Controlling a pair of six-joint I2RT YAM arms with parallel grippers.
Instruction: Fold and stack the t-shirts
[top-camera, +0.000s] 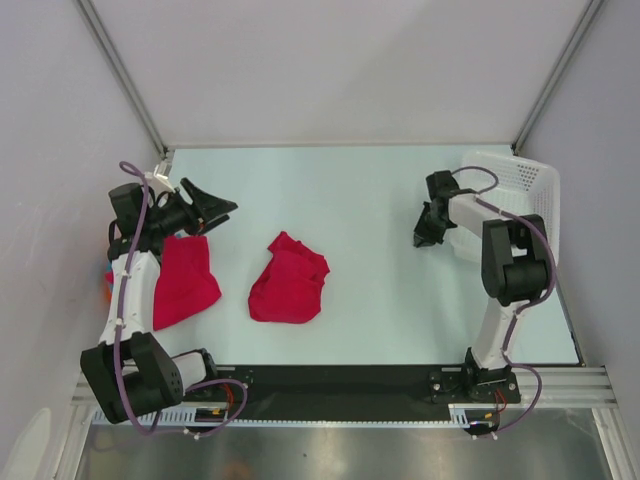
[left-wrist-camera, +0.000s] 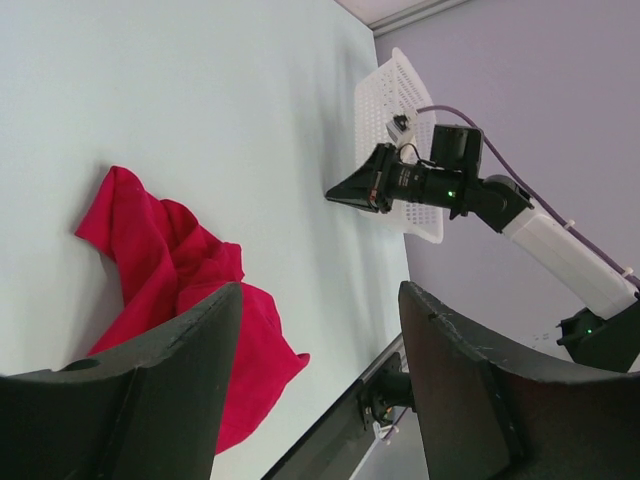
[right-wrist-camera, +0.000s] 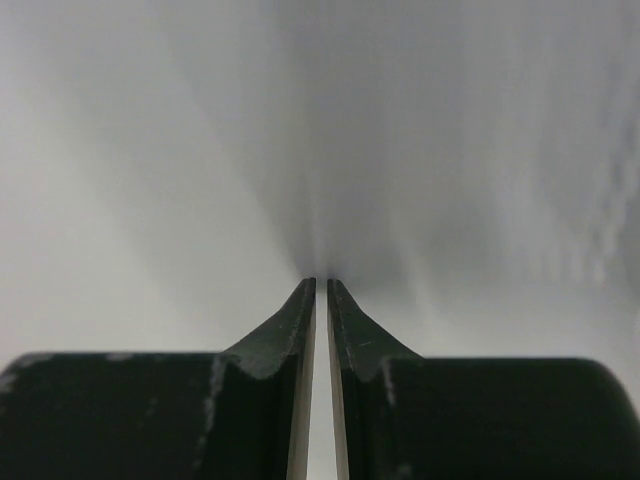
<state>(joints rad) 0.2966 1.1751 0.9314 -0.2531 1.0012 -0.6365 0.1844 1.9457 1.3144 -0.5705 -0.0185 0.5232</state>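
A pale table (top-camera: 380, 200) is enclosed by plain grey walls. Two crimson t-shirts are laid on it. The crumpled shirt (top-camera: 289, 280) is bunched at mid-table, on the near side of the left gripper (top-camera: 215, 205) and off toward the other arm, apart from the fingers. The second shirt (top-camera: 184, 280) is spread flatter just on the near side of that same gripper, its outer edge covered by the left arm. Behind that arm, at the table's left edge, an orange and teal scrap (top-camera: 106, 282) is glimpsed; it may be cloth, but it is too small to be told.

The left gripper is held above the table with its fingers spread wide, and nothing is seen between them. The right gripper (top-camera: 425, 232) is poised well apart from both shirts, which lie to its left. Its fingers are drawn nearly together, with only a thin slit left, and nothing is seen gripped in the wrist view. A white mesh basket (top-camera: 520, 180) is set just behind and to the right of this gripper, at the table's far right corner.
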